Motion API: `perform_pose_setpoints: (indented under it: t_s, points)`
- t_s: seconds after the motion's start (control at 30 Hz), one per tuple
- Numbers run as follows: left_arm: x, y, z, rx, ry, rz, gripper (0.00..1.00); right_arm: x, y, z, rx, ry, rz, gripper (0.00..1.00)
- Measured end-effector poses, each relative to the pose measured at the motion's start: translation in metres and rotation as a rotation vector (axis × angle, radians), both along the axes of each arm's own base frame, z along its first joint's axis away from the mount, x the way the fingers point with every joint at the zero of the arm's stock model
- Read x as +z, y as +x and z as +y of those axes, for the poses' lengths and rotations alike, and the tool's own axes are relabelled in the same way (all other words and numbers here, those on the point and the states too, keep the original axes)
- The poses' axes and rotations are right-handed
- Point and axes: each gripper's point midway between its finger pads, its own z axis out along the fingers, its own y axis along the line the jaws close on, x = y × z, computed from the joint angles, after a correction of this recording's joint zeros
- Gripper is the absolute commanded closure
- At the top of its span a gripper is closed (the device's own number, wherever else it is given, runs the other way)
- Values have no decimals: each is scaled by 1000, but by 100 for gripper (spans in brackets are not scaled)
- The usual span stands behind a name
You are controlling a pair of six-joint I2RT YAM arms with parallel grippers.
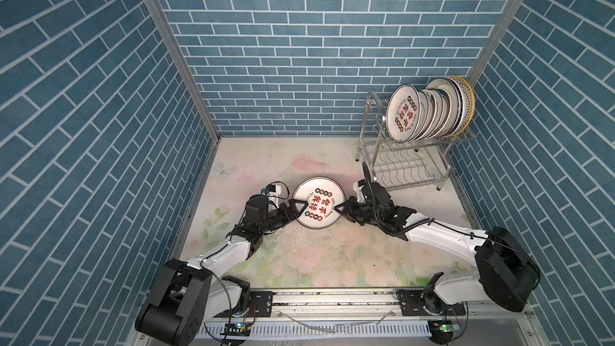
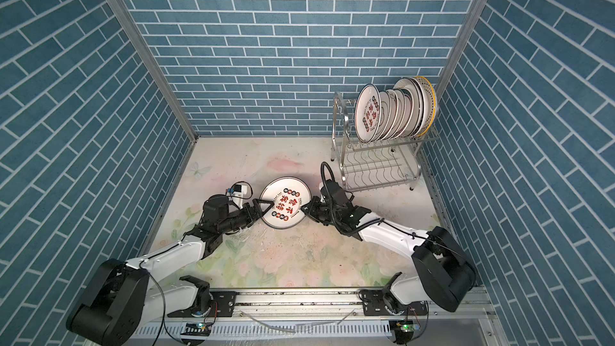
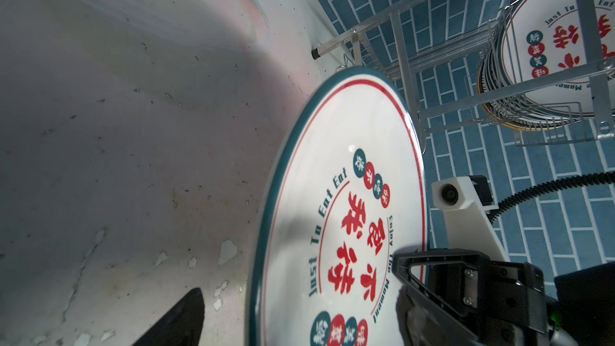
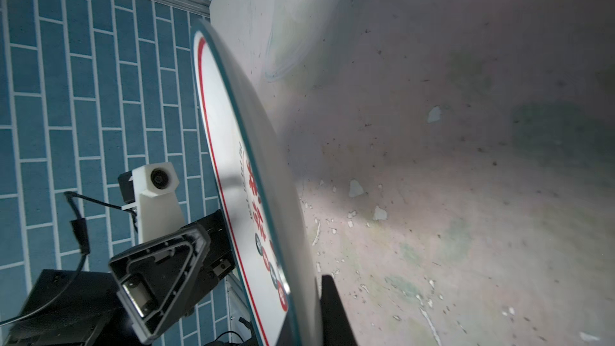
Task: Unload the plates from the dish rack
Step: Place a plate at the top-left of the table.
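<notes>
Plate (image 1: pixel 316 202) — round, glossy, teal-rimmed — pinched by right claw (image 1: pixel 338 209); left claw (image 1: pixel 297 208) spread.

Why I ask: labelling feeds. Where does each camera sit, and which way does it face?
Top views: high at the front, looking down on table, rack and plate; left arm and right arm show.
Left wrist: on the left arm, facing the plate's printed face; right end effector shows.
Right wrist: on the right arm, looking along the plate's rim; left end effector shows.
Shared: all four show the plate.
</notes>
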Motion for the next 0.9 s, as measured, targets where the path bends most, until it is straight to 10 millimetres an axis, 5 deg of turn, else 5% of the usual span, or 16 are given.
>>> perform_pose_setpoints:
  t_s: [0.17,0.4,0.73,0.9]
  points:
    - [5,5,2,20,-34,0,54,12,5,16,6,60,-13,100]
    - [13,8,5,22,-44,-25,77,12,9,22,9,82,-10,100]
    - [23,13,12,57,-65,-19,98,11,15,32,19,118,24,82]
    - [26,11,14,57,-62,-19,100,13,12,35,49,127,13,60]
